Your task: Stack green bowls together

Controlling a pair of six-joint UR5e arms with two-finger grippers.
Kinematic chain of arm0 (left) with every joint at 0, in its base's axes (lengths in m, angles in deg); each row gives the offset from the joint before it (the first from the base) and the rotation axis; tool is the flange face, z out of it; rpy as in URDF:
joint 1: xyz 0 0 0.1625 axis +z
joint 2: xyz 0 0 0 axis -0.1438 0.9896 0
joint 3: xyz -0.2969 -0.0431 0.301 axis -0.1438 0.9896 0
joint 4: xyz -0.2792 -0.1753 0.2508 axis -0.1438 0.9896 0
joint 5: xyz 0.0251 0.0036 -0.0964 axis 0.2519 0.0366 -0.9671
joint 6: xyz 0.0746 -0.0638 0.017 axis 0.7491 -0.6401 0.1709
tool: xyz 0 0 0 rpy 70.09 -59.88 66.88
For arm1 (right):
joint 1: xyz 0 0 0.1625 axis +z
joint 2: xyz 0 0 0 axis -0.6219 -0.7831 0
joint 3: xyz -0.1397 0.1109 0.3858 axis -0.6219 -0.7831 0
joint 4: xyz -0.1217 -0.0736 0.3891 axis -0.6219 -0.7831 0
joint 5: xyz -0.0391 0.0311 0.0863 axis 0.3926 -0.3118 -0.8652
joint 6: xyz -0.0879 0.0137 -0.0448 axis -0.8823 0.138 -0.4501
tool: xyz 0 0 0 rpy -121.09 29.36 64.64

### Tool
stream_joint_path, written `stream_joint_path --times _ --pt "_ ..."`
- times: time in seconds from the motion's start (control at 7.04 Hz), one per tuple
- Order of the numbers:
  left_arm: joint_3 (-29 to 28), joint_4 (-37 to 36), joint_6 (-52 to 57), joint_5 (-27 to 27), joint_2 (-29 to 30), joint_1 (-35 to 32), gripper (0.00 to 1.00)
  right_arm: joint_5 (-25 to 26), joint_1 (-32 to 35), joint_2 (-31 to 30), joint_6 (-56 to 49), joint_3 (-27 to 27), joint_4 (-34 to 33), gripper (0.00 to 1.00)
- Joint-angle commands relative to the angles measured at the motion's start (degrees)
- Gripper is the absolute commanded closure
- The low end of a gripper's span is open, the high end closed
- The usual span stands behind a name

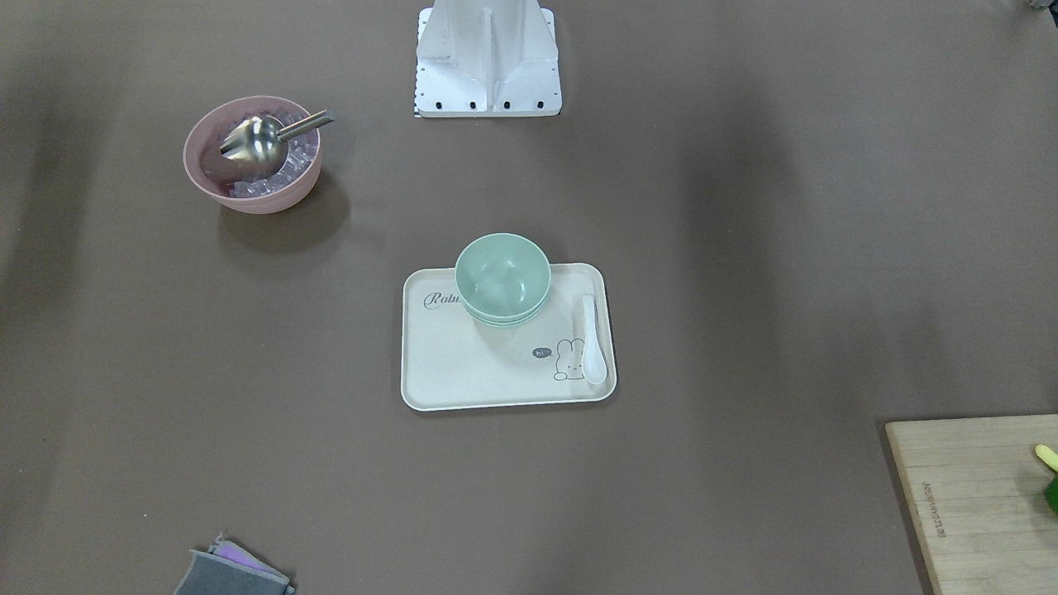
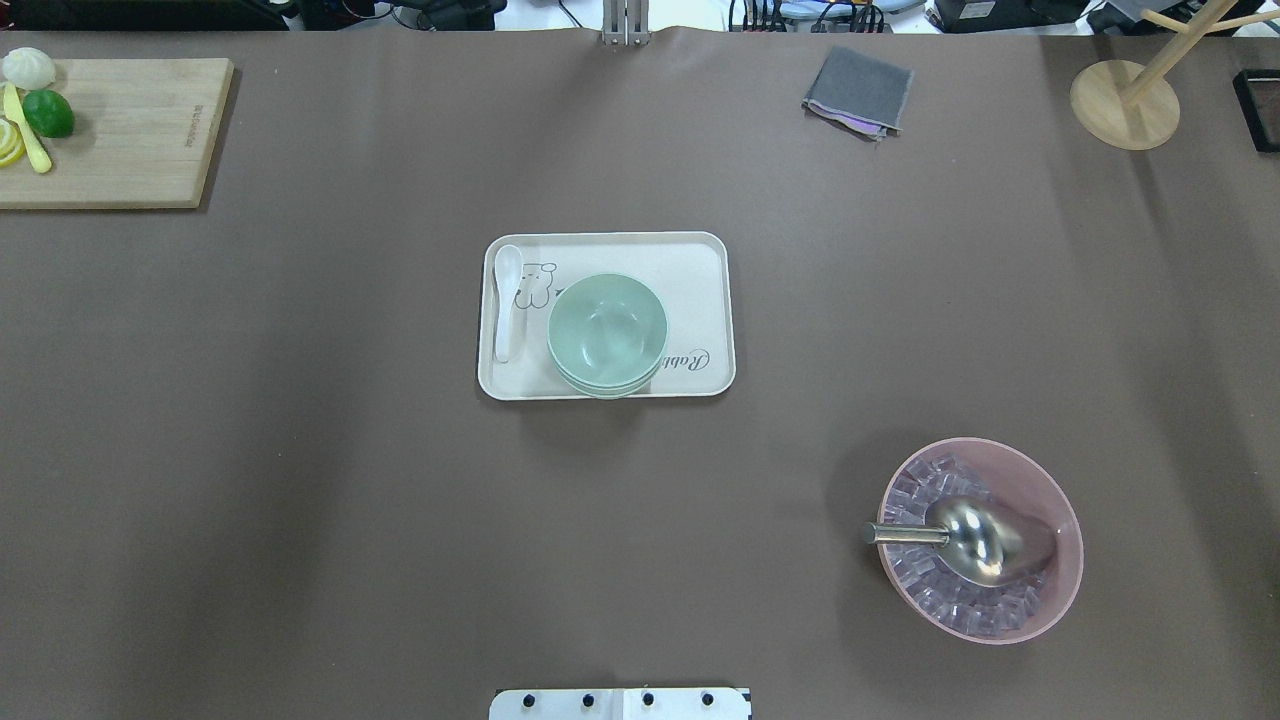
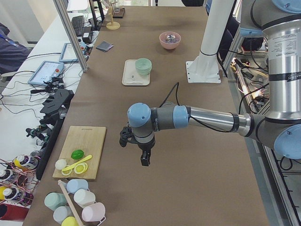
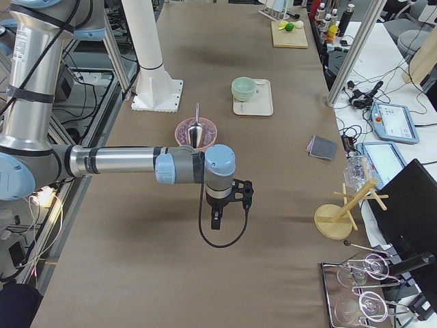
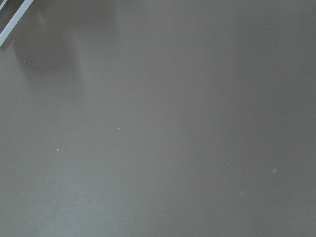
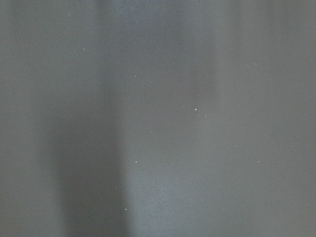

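Observation:
The green bowls (image 1: 502, 277) sit nested in one stack on the cream tray (image 1: 463, 388) at the table's middle; they also show in the overhead view (image 2: 607, 333). Both arms are far from the stack, out toward the table's ends. My left gripper (image 3: 145, 160) shows only in the exterior left view, pointing down above bare table beside the cutting board. My right gripper (image 4: 216, 220) shows only in the exterior right view, pointing down above bare table. I cannot tell whether either is open or shut. Both wrist views show only brown table.
A white spoon (image 2: 507, 300) lies on the tray beside the stack. A pink bowl (image 2: 1060, 560) with ice and a metal scoop (image 2: 970, 540) stands near the robot's right. A cutting board (image 2: 120, 130) with fruit, a grey cloth (image 2: 858, 90) and a wooden stand (image 2: 1125, 100) sit at the far edge.

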Motion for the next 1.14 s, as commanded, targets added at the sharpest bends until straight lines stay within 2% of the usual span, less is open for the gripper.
stream_joint_path --times 0.0,0.99 --pt "0.0 0.0 -0.1 2.3 0.0 -0.1 0.02 -0.9 -0.1 0.1 0.0 -0.1 0.0 0.0" --pt "-1.4 0.0 -0.3 1.8 -0.2 0.0 0.02 -2.5 -1.0 0.0 -0.1 -0.2 0.0 0.0"
